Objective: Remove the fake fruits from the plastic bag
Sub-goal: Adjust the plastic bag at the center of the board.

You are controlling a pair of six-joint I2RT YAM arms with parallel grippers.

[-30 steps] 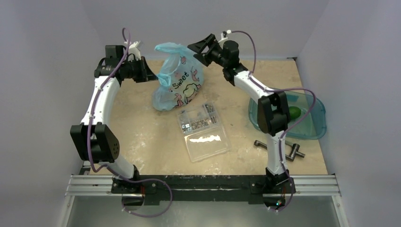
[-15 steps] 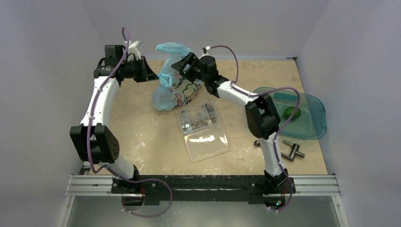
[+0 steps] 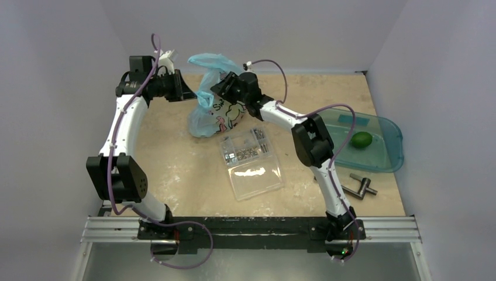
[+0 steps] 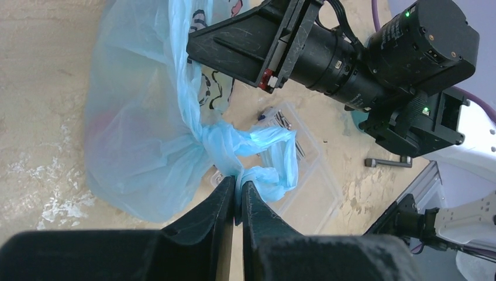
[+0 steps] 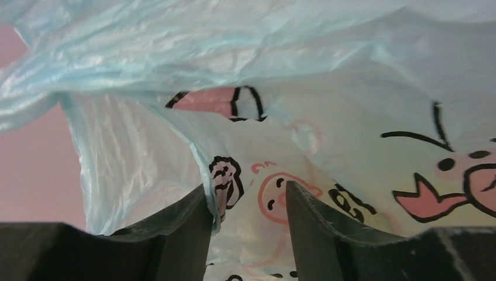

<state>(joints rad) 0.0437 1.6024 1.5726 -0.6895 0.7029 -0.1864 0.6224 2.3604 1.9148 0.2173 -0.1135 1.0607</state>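
Holds the plastic bag (image 3: 205, 120) by a handle, pinched tight in the left gripper (image 4: 238, 196). Rests the right gripper (image 5: 248, 205), its 2 fingers apart, on the bag's printed side (nearer arm). Must dip down inside for fake fruits, unseen.

Both arms reach forward and inward; left fingers (image 4: 238, 188) pinch the bag (image 4: 134, 134), right fingers (image 5: 247, 190) spread apart.
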